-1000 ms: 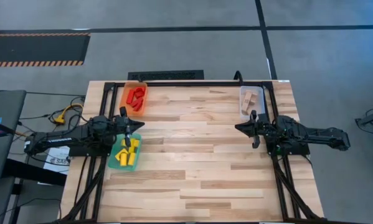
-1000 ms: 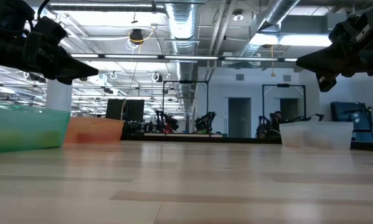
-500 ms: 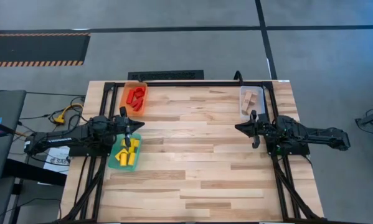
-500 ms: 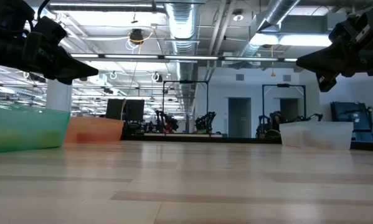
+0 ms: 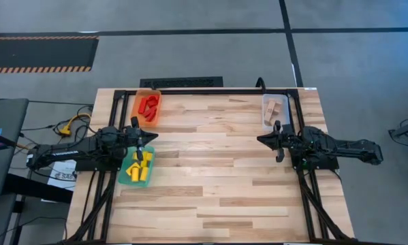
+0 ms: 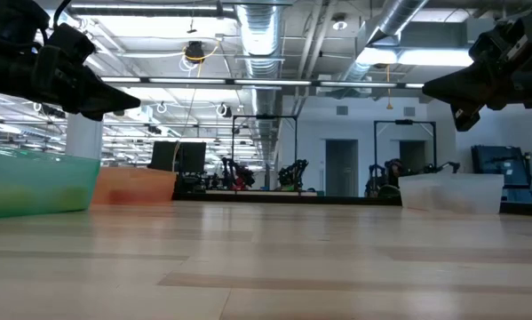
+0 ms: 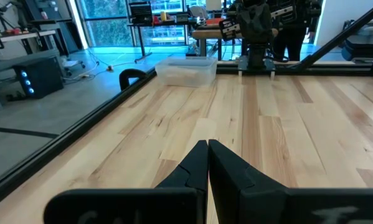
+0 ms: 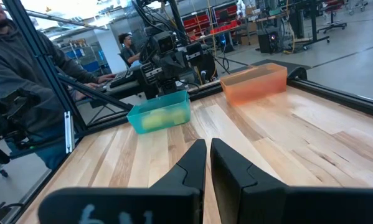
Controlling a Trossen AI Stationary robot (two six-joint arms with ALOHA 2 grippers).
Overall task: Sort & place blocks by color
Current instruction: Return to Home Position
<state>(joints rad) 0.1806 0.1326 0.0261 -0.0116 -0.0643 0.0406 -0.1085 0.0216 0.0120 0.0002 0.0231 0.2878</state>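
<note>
High view: straight down, far, whole table [image 5: 210, 170]. Low view: tabletop height, level across it. Left wrist view: close behind left gripper [image 7: 207, 144], facing clear bin [image 7: 186, 70]. Right wrist view: behind right gripper [image 8: 208, 144], facing teal bin [image 8: 161, 116]. All show tabletop.

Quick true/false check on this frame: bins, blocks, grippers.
1. Red blocks lie in the orange bin. True.
2. Yellow blocks lie in the clear bin. False: they lie in the teal bin; the clear bin holds wood blocks.
3. The left gripper is shut, the right gripper is slightly open, and both are empty. True.
4. A block lies loose between the arms. False: every block in view is in a bin.
</note>
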